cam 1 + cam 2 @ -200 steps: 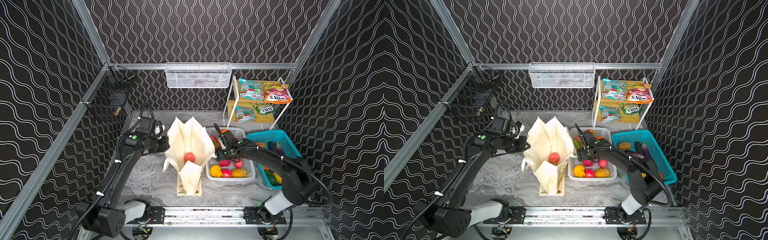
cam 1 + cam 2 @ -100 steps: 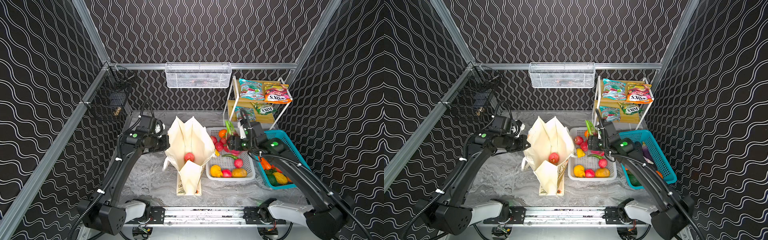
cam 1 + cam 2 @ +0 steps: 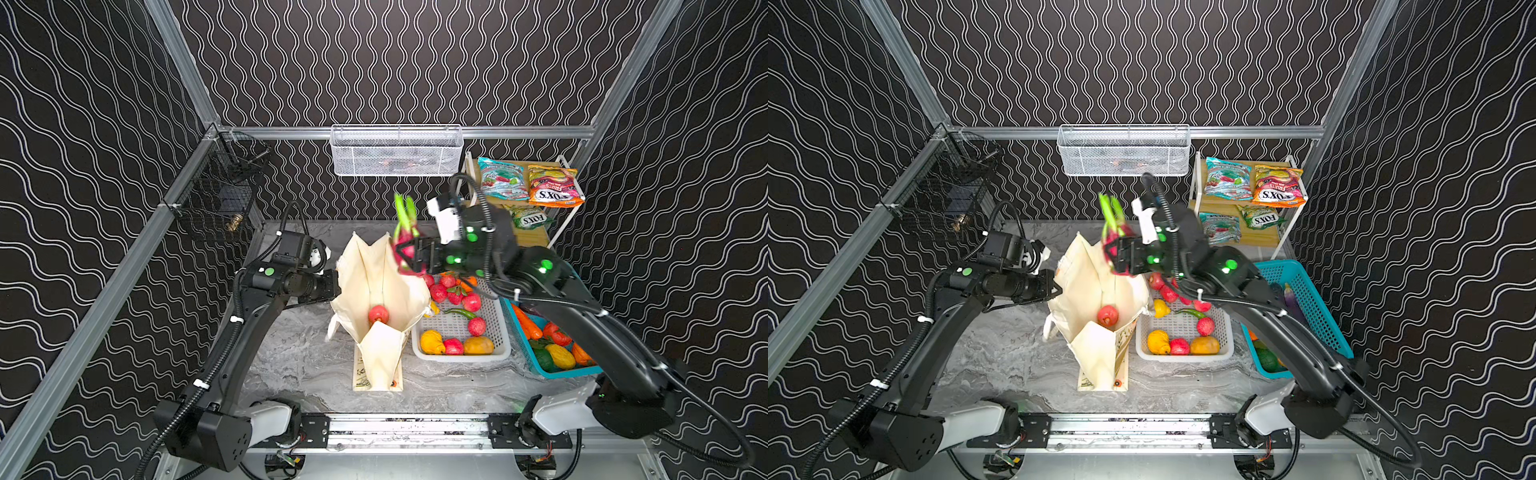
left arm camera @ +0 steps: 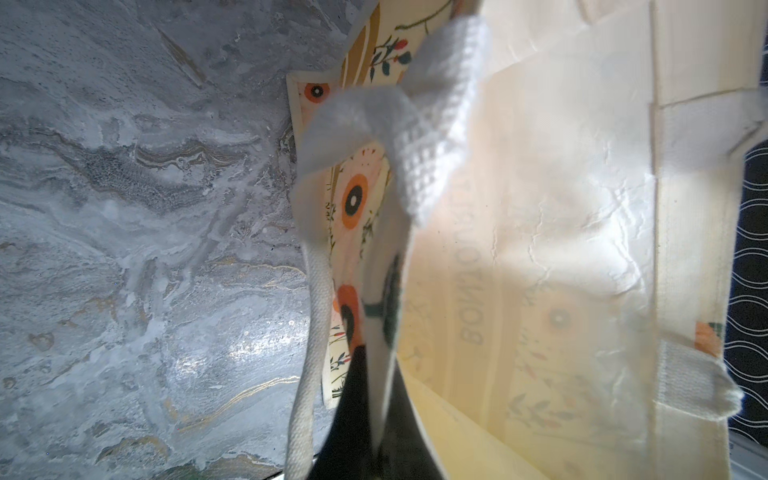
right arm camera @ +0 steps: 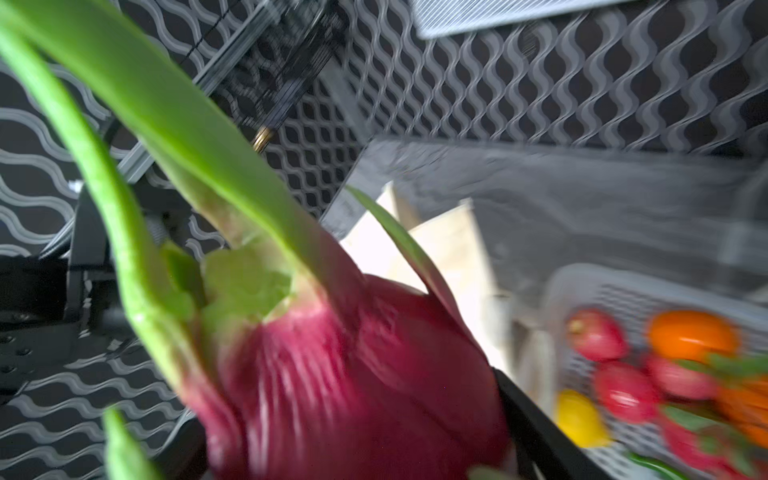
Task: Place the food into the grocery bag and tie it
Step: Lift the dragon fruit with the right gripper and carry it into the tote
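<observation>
Two end effectors clamped: left (image 3: 336, 286) on grocery bag (image 3: 374, 270), right (image 3: 409, 258) on dragon fruit (image 3: 400, 238)

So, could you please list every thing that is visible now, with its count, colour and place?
grocery bag: one, cream, middle of table, standing open
red fruit: one, red, inside the grocery bag
dragon fruit: one, magenta with green leaves, in the air at the bag's top edge
white basket: one, white, right beside the bag
toy fruits: several, red, yellow, orange, in the white basket; arm hides some
teal basket: one, teal, far right
vegetables: several, mixed colours, in the teal basket
candy packets: four, two teal, one orange, one green, on back-right shelf
mesh basket: one, white, back wall
wire basket: one, black, left wall
table: one, grey marble
left gripper: black, shut on the bag's rim
right gripper: black, holding the dragon fruit
</observation>
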Controlling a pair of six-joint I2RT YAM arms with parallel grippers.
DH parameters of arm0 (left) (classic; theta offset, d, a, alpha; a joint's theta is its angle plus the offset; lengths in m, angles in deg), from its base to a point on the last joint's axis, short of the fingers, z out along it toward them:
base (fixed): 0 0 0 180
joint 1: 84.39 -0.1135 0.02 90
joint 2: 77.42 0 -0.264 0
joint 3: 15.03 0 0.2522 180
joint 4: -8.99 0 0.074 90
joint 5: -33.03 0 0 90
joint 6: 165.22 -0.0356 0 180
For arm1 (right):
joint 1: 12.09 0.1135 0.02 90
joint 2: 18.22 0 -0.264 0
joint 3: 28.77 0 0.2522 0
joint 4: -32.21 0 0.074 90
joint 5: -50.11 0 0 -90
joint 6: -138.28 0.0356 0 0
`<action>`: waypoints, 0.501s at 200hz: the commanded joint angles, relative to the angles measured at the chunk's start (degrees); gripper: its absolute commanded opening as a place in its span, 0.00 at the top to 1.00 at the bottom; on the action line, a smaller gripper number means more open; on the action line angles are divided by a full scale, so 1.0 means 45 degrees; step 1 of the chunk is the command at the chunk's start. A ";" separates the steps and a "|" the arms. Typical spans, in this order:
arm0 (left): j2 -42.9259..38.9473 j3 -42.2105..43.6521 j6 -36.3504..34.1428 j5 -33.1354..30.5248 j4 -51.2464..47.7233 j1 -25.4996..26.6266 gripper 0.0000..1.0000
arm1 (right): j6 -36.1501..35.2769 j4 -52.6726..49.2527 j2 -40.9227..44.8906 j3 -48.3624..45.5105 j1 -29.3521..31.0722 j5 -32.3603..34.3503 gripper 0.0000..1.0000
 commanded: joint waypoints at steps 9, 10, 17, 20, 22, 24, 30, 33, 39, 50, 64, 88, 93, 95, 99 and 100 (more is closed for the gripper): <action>-0.0051 0.0007 0.0065 0.0195 0.0292 -0.0004 1.00 | 0.0761 0.0645 -0.1108 -0.0321 0.0568 -0.0056 0.19; -0.0051 0.0002 0.0064 0.0205 0.0292 -0.0007 1.00 | 0.0778 0.0654 -0.1125 -0.0348 0.0571 -0.0044 0.19; -0.0051 -0.0019 0.0063 0.0215 0.0272 0.0001 1.00 | 0.0833 0.0712 -0.1295 -0.0628 0.0608 -0.0003 0.19; -0.0060 -0.0037 0.0063 0.0215 0.0267 0.0000 1.00 | 0.0848 0.0735 -0.1367 -0.0756 0.0612 -0.0011 0.19; -0.0053 -0.0041 0.0063 0.0229 0.0271 0.0007 1.00 | 0.0866 0.0754 -0.1389 -0.0841 0.0623 -0.0012 0.19; -0.0051 -0.0057 0.0063 0.0233 0.0272 0.0008 1.00 | 0.0880 0.0769 -0.1434 -0.0911 0.0630 0.0017 0.19; -0.0051 -0.0095 0.0063 0.0234 0.0272 -0.0006 1.00 | 0.0899 0.0817 -0.1587 -0.1161 0.0642 0.0020 0.19; -0.0050 -0.0100 0.0068 0.0234 0.0257 -0.0005 1.00 | 0.0910 0.0836 -0.1642 -0.1274 0.0651 0.0011 0.19; -0.0036 -0.0153 0.0065 0.0255 0.0238 -0.0002 1.00 | 0.0939 0.0824 -0.1815 -0.1448 0.0652 0.0018 0.19; -0.0032 -0.0251 0.0064 0.0289 0.0230 0.0003 1.00 | 0.0962 0.0646 -0.2203 -0.1573 0.0657 0.0009 0.18; -0.0031 -0.0346 0.0082 0.0358 0.0252 0.0001 1.00 | 0.0979 0.0320 -0.2744 -0.1600 0.0669 0.0061 0.18; -0.0050 -0.0435 0.0082 0.0376 0.0251 0.0004 1.00 | 0.0903 -0.0306 -0.3584 -0.1465 0.0655 0.0071 0.17; -0.0075 -0.0433 0.0083 0.0357 0.0268 0.0003 1.00 | 0.0882 -0.0417 -0.3761 -0.1404 0.0669 0.0070 0.17; -0.0076 -0.0433 0.0092 0.0353 0.0271 -0.0007 1.00 | 0.0869 -0.0466 -0.3823 -0.1379 0.0666 0.0062 0.17; -0.0076 -0.0433 0.0083 0.0333 0.0262 -0.0007 1.00 | 0.0836 -0.0583 -0.3965 -0.1329 0.0663 0.0027 0.17; -0.0073 -0.0443 0.0073 0.0332 0.0257 -0.0009 1.00 | 0.0835 -0.0604 -0.3999 -0.1320 0.0667 0.0017 0.17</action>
